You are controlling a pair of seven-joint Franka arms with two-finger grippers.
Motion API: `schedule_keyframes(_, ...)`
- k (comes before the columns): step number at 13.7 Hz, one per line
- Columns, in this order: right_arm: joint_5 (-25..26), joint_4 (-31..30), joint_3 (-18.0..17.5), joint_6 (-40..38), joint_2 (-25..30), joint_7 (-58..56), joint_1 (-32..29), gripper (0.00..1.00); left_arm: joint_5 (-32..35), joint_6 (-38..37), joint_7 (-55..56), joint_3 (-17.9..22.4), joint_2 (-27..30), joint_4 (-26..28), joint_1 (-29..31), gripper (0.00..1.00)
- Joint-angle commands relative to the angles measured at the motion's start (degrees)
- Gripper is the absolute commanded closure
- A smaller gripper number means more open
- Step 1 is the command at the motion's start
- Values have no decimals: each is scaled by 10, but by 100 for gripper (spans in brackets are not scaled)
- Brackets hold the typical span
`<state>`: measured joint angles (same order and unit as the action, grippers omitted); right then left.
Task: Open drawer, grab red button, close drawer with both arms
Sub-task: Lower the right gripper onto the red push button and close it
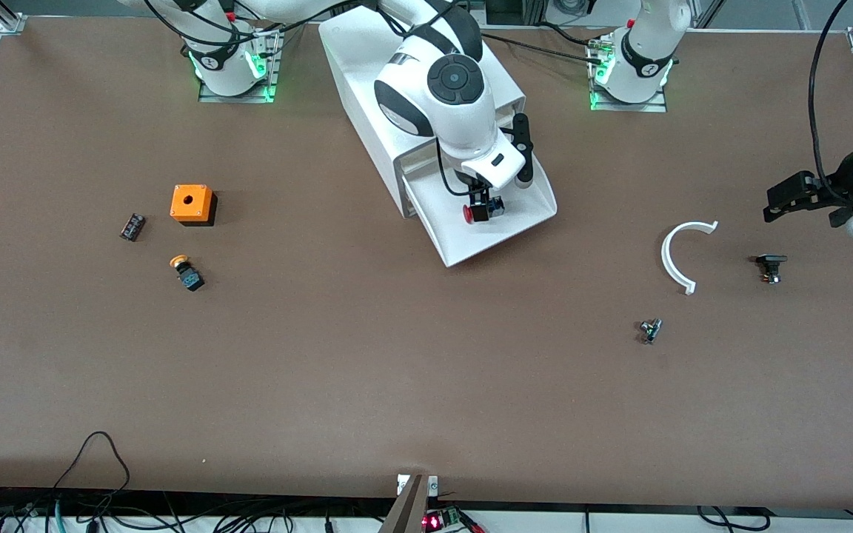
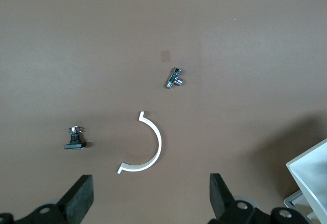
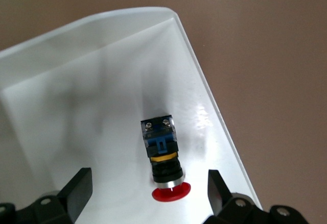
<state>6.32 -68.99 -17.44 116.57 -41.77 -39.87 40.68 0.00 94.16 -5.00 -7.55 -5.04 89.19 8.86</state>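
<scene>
The white cabinet stands at the robots' edge of the table with its lowest drawer pulled open. The red-capped button lies on its side on the drawer floor. My right gripper hangs low over it, open. In the right wrist view the button lies between the spread fingertips, untouched. My left gripper is open and empty, up over the table at the left arm's end, and waits. Its wrist view shows bare table between its fingers.
An orange box with a hole, an orange-capped button and a small black part lie toward the right arm's end. A white arc, a black part and a metal fitting lie toward the left arm's end.
</scene>
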Motion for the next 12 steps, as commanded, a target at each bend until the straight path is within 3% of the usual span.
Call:
schedule_keyframes(1, 30, 22, -1, -9, -11, -39, 10, 0, 16, -15, 6, 3, -8, -19, -6, 0)
schedule_keyframes(12, 32, 24, -1, 11, -44, -50, 26, 4, 18, -14, 6, 2, -9, -24, -8, 0)
